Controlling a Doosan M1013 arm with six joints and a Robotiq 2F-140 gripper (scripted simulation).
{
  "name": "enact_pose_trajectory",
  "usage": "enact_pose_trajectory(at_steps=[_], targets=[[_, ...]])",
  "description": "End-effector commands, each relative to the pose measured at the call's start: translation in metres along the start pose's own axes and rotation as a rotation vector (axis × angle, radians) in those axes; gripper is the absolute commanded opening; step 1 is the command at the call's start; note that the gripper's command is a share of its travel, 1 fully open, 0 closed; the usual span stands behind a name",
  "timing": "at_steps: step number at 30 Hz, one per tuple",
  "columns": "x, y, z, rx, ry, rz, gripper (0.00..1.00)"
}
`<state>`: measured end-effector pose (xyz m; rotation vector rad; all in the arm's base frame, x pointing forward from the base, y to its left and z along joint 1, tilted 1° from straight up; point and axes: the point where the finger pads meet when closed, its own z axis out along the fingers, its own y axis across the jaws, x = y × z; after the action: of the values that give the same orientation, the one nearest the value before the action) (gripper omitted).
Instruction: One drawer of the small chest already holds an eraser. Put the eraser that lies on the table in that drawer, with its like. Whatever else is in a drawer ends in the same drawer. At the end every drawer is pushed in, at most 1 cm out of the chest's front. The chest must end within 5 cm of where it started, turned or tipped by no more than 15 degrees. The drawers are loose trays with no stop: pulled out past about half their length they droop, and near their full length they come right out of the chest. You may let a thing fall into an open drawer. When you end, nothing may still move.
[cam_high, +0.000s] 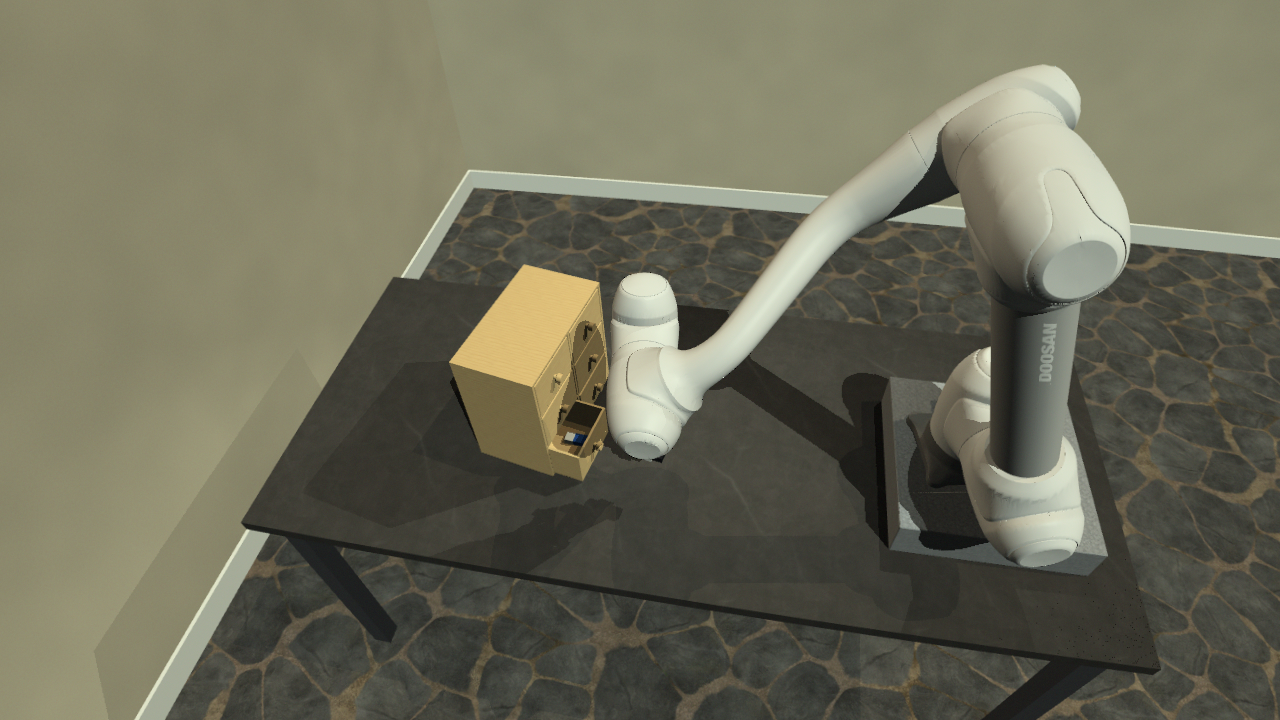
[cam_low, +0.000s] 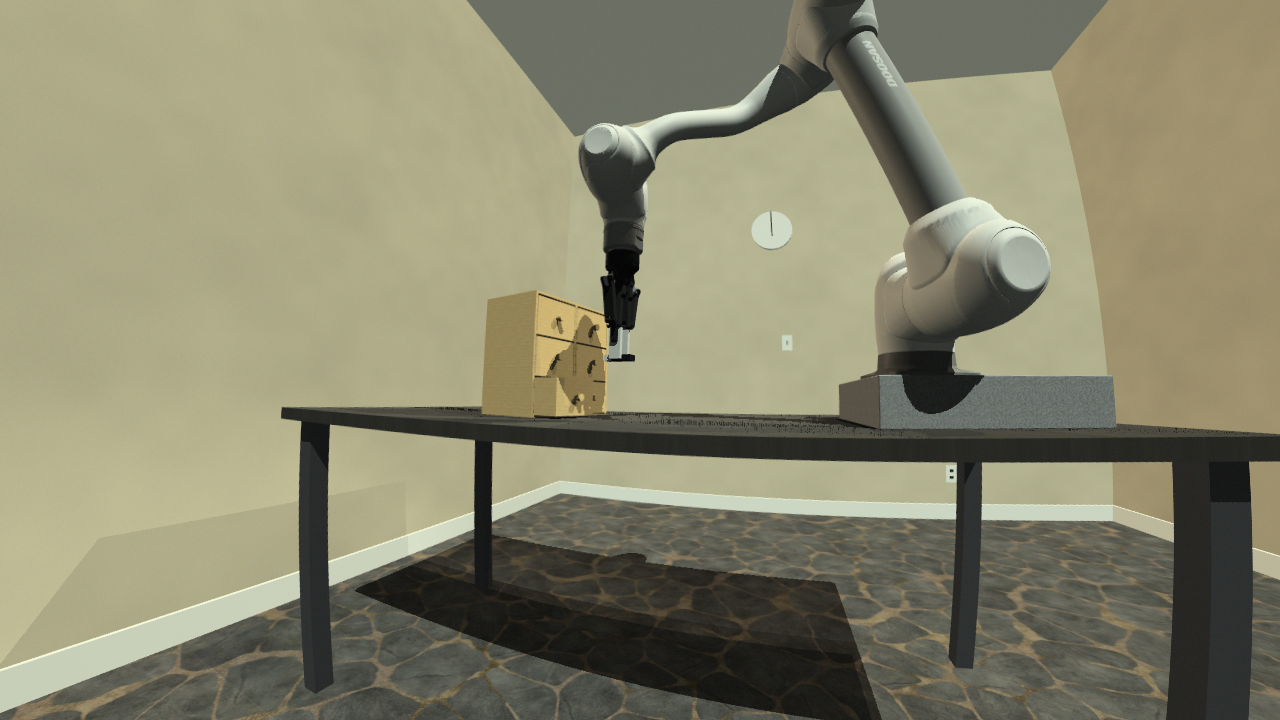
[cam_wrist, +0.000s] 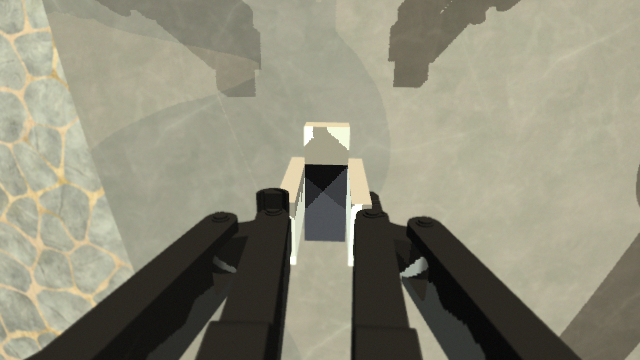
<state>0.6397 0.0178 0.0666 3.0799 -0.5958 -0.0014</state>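
Observation:
The small wooden chest (cam_high: 528, 367) stands at the back left of the table, and it also shows in the exterior view (cam_low: 541, 353). Its bottom drawer (cam_high: 577, 440) is pulled out and holds a small white and blue eraser (cam_high: 573, 437). My gripper (cam_low: 621, 353) hangs in the air just in front of the chest's drawers, above the table. It is shut on the eraser (cam_wrist: 326, 190), a white and grey block that sticks out past the fingertips in the wrist view. In the top view the wrist hides the gripper.
The arm's grey base block (cam_high: 984, 474) stands at the table's right end. The other drawers of the chest (cam_low: 569, 339) are pushed in. The table's front edge and the stone floor (cam_wrist: 30, 165) show at the left of the wrist view.

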Motion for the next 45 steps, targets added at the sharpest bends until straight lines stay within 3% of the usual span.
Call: enact_pose_trajectory(at_steps=[1,8,14,16,28,45], targets=[[-0.001,0.000,0.000,-0.002,0.025,-0.003,0.11],[-0.003,0.000,0.001,-0.002,0.116,-0.003,0.11],[-0.005,0.000,0.003,-0.002,0.244,-0.003,0.11],[-0.005,0.000,0.003,-0.002,0.244,-0.003,0.11],[-0.010,0.000,0.007,-0.001,0.473,-0.003,0.11],[-0.014,0.000,0.010,-0.003,0.642,-0.002,0.11]])
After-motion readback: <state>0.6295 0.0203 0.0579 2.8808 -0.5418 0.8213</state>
